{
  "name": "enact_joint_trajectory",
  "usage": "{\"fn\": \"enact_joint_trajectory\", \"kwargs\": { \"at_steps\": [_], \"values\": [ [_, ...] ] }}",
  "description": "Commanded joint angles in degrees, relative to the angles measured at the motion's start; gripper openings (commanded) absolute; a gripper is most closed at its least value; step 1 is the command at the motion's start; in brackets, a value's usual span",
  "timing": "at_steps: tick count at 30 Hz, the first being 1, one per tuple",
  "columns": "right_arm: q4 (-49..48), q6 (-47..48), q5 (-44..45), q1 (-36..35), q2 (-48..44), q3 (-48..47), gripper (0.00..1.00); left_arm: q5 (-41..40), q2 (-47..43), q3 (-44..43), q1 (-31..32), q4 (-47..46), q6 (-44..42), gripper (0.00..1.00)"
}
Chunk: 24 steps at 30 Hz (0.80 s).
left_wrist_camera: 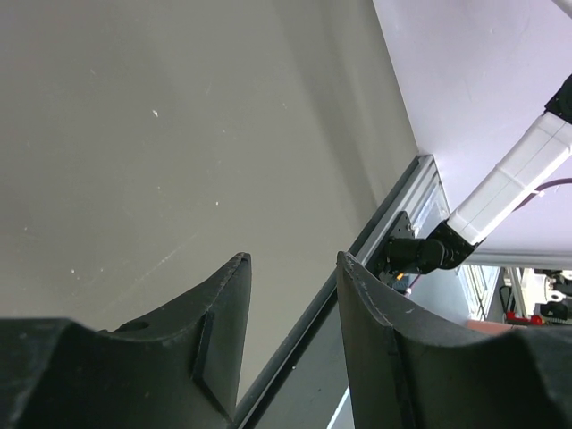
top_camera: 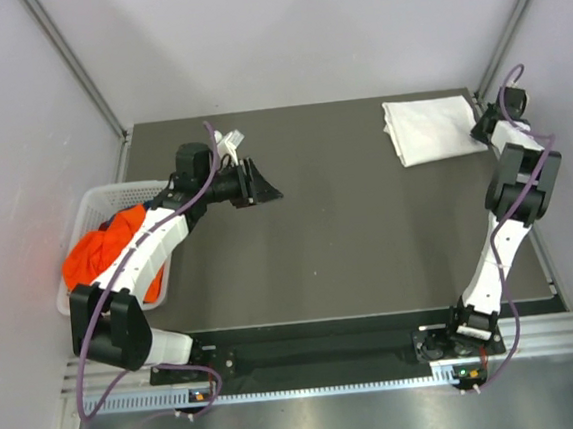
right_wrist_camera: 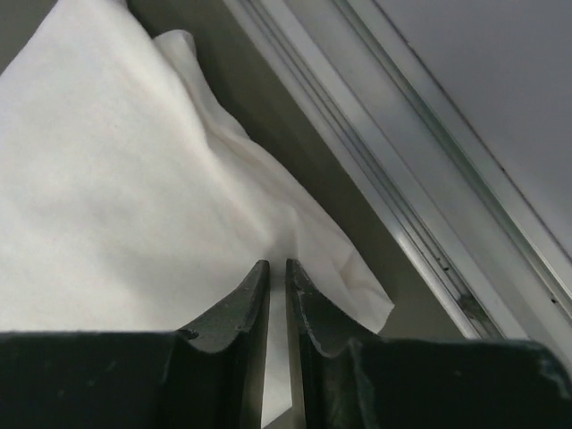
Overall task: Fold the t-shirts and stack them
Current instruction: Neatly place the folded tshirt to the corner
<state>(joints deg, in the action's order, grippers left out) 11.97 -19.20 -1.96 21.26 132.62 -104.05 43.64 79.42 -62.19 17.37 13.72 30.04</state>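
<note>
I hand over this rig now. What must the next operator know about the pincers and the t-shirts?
Left pincer: open and empty, over the table.
Right pincer: just opening at the right edge of the white t-shirt.
White t-shirt: folded, lying at the far right corner of the table.
Orange t-shirt: crumpled in the basket at the table's left side.
Done: the white one is folded.
Left: take out the orange one, fold it, and stack it on the white one.
</note>
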Motion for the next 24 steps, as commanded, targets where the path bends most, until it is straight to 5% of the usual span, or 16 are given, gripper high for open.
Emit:
{"fn": "enact_joint_trajectory", "kwargs": {
  "at_steps": [1,8,14,21,24],
  "values": [
    [4.28,-3.91,6.87,1.07,-0.26,-4.58,0.14,-0.48,-0.14,0.67,0.21,-2.90,0.37,0.48],
    [4.03,-4.79,7.23,1.68,-4.11,-0.55,0.15,-1.27,-2.07,0.50,0.21,-1.16,0.11,0.48],
    [9.38,-5.58,6.43,0.54,-16.21,1.57,0.20,-2.59,-4.27,-1.52,0.21,0.08,-0.25,0.48],
    [16.24,-6.90,11.98,-2.53,-38.11,14.04,0.65,-4.08,-5.94,-6.00,0.12,2.97,-1.30,0.50],
    [20.36,-4.11,10.57,-6.21,-47.69,18.00,1.00,-4.70,-5.77,-7.15,0.12,5.09,-2.36,0.51]
  ]
}}
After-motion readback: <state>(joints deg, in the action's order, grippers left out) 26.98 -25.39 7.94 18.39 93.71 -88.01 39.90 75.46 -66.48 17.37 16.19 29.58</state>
